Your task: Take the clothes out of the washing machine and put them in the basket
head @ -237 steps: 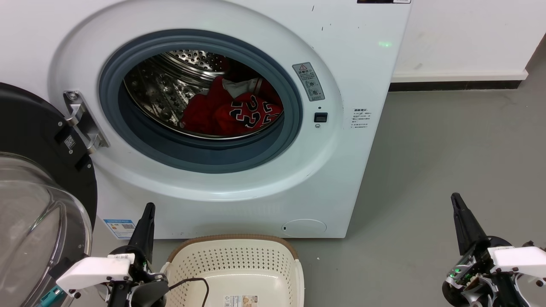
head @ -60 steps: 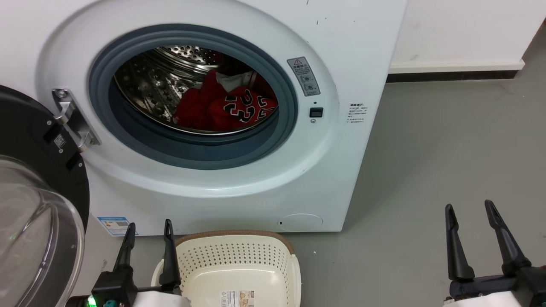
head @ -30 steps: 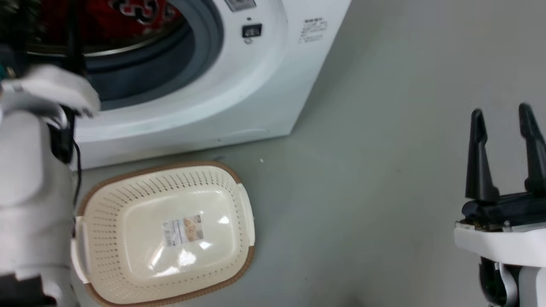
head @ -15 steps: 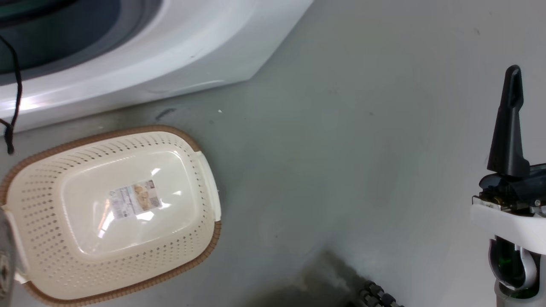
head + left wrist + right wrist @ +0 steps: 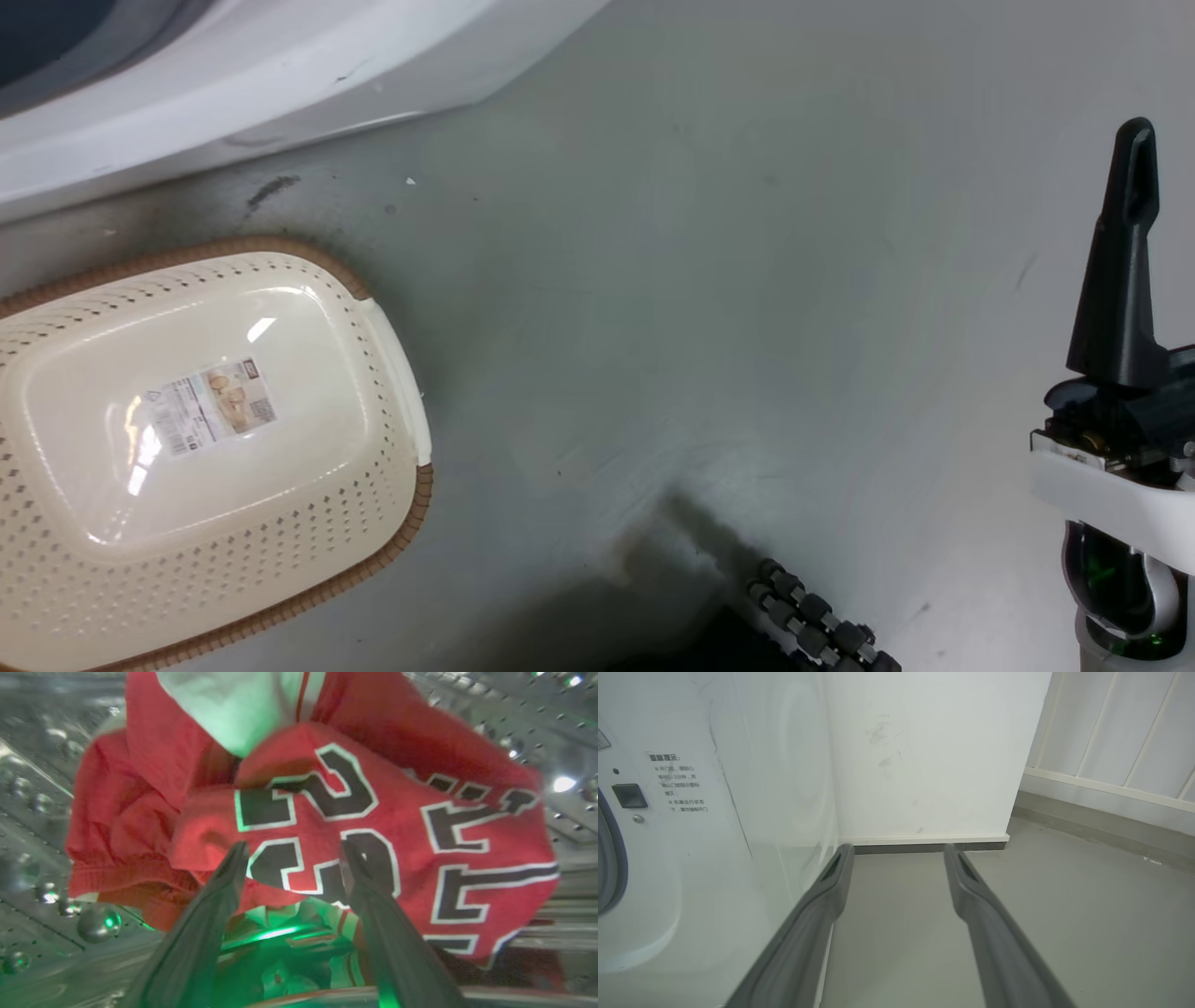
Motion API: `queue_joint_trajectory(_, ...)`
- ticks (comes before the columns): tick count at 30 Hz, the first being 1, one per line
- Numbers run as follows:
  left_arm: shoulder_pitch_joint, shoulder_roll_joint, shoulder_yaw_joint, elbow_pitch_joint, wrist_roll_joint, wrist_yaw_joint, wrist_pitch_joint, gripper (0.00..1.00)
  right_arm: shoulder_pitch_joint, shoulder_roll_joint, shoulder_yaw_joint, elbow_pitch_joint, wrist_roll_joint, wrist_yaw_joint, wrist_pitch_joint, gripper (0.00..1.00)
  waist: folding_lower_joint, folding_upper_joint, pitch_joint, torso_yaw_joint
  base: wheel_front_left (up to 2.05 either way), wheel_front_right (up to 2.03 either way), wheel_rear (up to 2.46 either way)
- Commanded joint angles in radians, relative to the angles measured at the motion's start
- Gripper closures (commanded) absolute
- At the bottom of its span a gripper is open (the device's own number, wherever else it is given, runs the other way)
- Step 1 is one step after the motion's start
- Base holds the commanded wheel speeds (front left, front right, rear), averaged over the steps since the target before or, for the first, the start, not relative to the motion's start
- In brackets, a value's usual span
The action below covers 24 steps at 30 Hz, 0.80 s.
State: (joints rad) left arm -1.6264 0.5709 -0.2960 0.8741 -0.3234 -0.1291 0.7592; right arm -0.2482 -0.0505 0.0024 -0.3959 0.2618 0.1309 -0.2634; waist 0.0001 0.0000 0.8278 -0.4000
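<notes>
While the left end effector [image 5: 294,853] hangs spread inside the washing machine [image 5: 42,826] drum, fingertips at the clothes [image 5: 327,788], the step in hand is the grasp. Next: push in, pinch a fold. The heap's long axis runs across the left wrist view, printed face toward the camera. Right end effector [image 5: 896,851] spread, idle. Basket [image 5: 397,527] on the floor [image 5: 747,327].

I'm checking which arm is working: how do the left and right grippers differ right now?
The left gripper is inside the washing machine, aimed at the red jersey; the right gripper is outside it, aimed along the floor toward a wall. The left gripper has cloth right before it; the right gripper faces nothing to grasp. Both are open.
</notes>
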Motion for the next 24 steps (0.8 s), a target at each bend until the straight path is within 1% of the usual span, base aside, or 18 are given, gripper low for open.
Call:
queue_joint_trajectory(1,-0.028,0.01,-0.008,-0.001,-0.014,0.0,0.048,0.0,-0.022,0.0,0.005,-0.011,0.006,0.0,-0.002,0.0,-0.0001,0.0,0.022,-0.012,0.0,0.0,0.0)
queue_joint_trajectory(4,-0.073,0.027,-0.024,-0.008,-0.022,0.0,0.124,0.0,-0.027,0.0,0.011,-0.018,0.011,0.0,-0.002,0.0,-0.0001,0.0,0.042,-0.019,0.0,0.0,0.0)
queue_joint_trajectory(8,-0.11,0.017,-0.036,-0.001,-0.039,0.0,0.226,0.0,-0.032,0.0,0.008,-0.028,0.015,0.0,-0.002,0.0,-0.0001,0.0,0.067,-0.022,0.0,0.0,0.0)
queue_joint_trajectory(11,-0.132,0.016,-0.049,-0.006,-0.034,0.001,0.274,0.0,-0.041,0.0,0.009,-0.034,0.02,0.0,-0.002,0.0,-0.0001,0.0,0.087,-0.024,0.0,0.0,0.0)
queue_joint_trajectory(16,-0.131,0.032,-0.078,-0.014,-0.028,0.0,0.297,0.0,-0.044,0.0,0.011,-0.043,0.029,0.0,-0.002,0.0,-0.0001,0.0,0.11,-0.034,0.0,0.0,0.0)
queue_joint_trajectory(24,-0.112,0.062,-0.125,-0.021,-0.043,0.0,0.286,0.0,-0.047,0.0,0.011,-0.047,0.041,0.0,-0.002,0.0,-0.0001,0.0,0.129,-0.049,0.0,0.0,0.0)
